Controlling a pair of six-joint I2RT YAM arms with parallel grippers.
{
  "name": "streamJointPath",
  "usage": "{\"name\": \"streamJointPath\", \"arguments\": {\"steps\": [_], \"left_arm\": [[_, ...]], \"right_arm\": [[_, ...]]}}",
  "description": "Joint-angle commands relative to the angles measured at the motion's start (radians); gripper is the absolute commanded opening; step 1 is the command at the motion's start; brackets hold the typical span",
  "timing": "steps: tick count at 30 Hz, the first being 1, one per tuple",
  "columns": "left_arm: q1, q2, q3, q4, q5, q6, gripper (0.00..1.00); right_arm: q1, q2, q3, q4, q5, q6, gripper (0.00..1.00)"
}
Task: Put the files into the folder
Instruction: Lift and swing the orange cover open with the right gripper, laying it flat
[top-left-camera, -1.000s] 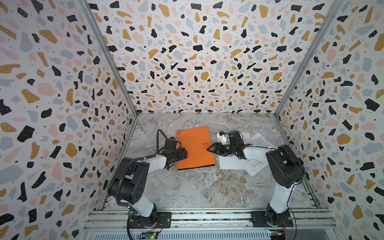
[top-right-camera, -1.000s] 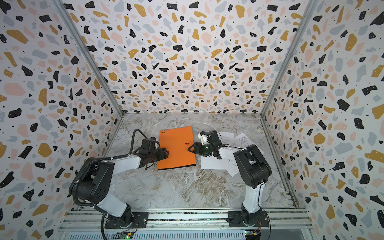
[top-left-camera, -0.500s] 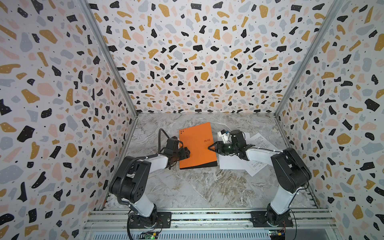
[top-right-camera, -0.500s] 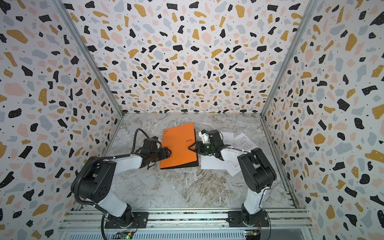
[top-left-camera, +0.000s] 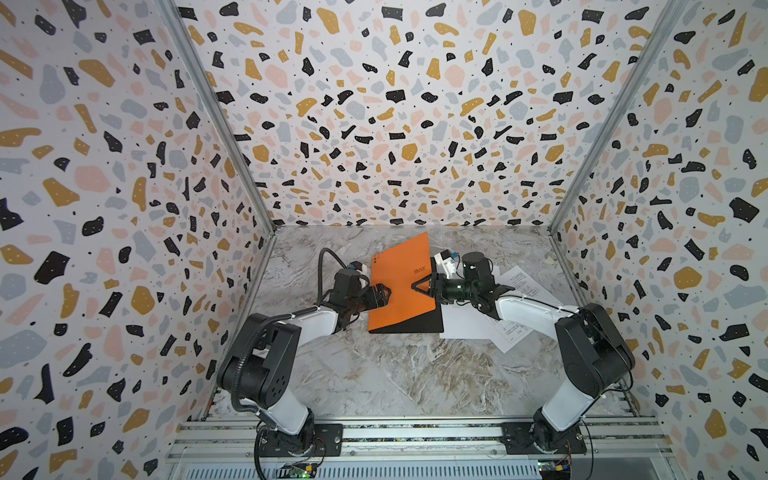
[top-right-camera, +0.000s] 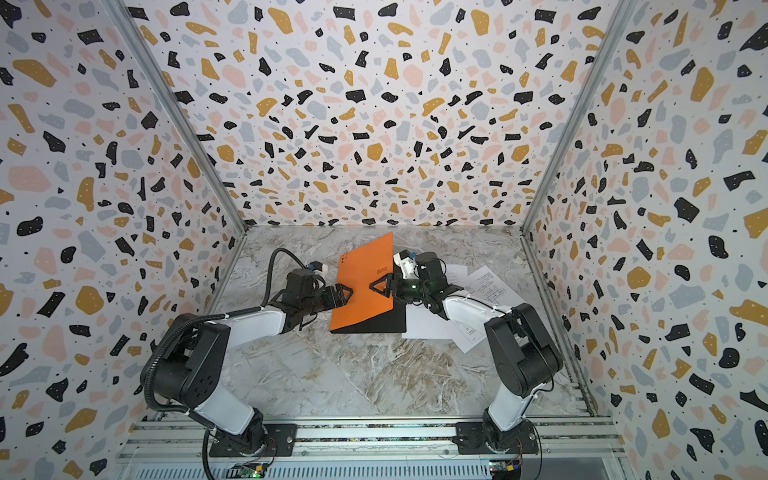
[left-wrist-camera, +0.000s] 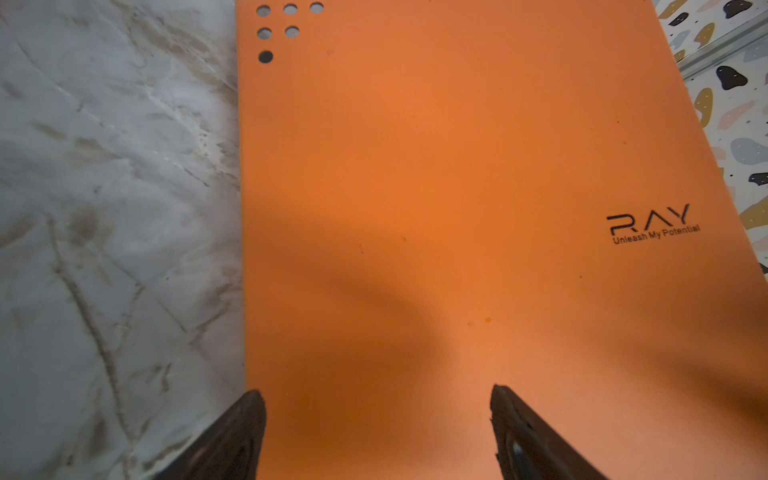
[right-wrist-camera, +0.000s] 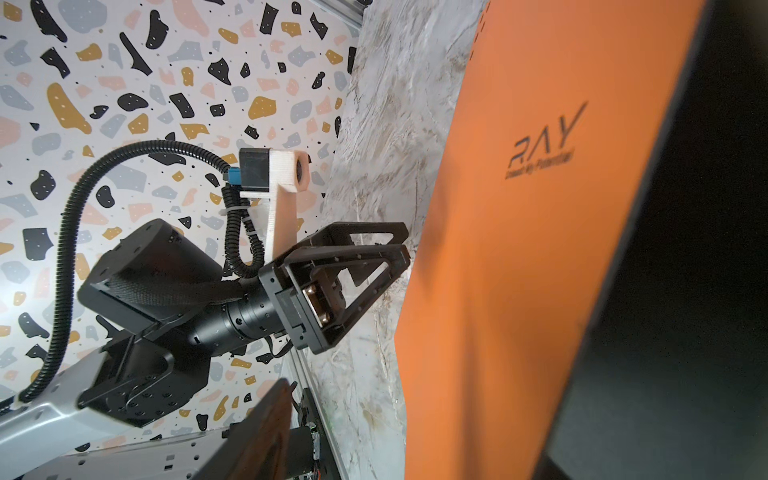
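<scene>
The orange folder (top-left-camera: 399, 286) (top-right-camera: 361, 299) lies mid-table, its cover tilted up along the right edge so the black inside (top-left-camera: 424, 322) shows. My right gripper (top-left-camera: 415, 286) (top-right-camera: 376, 286) straddles that raised edge. In the right wrist view one finger (right-wrist-camera: 266, 428) stands apart from the cover (right-wrist-camera: 519, 249), and the other finger is hidden behind it. My left gripper (top-left-camera: 382, 293) (left-wrist-camera: 376, 399) is open over the folder's left edge (left-wrist-camera: 457, 208), holding nothing. The files (top-left-camera: 515, 286) (top-right-camera: 428, 326), white sheets, lie right of the folder, partly under my right arm.
Terrazzo-patterned walls close in the marble table (top-left-camera: 395, 374) on three sides. Metal rails (top-left-camera: 415, 436) with both arm bases run along the front edge. The left arm's cable (top-left-camera: 324, 262) loops up behind its wrist.
The folder's cover, flat a second ago, has risen along its right edge with my right gripper under it, baring the black inside. My left gripper's jaws have spread wider at the left edge.
</scene>
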Motion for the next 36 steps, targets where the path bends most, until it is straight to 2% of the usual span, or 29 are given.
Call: {"name": "streamJointPath", "arguments": {"steps": [1, 6, 16, 24, 36], "left_arm": [[-0.001, -0.061, 0.028, -0.015, -0.019, 0.025, 0.9], [0.061, -0.2, -0.022, -0.052, -0.062, 0.0, 1.0], [0.209, -0.489, -0.101, -0.21, -0.138, -0.017, 1.0], [0.269, -0.705, -0.122, -0.389, -0.322, -0.028, 0.99], [0.295, -0.857, -0.081, -0.587, -0.571, -0.097, 0.99]], "right_arm": [[0.033, -0.015, 0.095, -0.027, 0.014, -0.015, 0.7], [0.074, 0.005, 0.191, -0.074, 0.046, -0.039, 0.73], [0.152, 0.103, 0.441, -0.137, 0.054, -0.063, 0.77], [0.228, 0.307, 0.669, -0.176, 0.017, -0.068, 0.77], [0.302, 0.585, 0.98, -0.206, -0.004, -0.032, 0.78]]}}
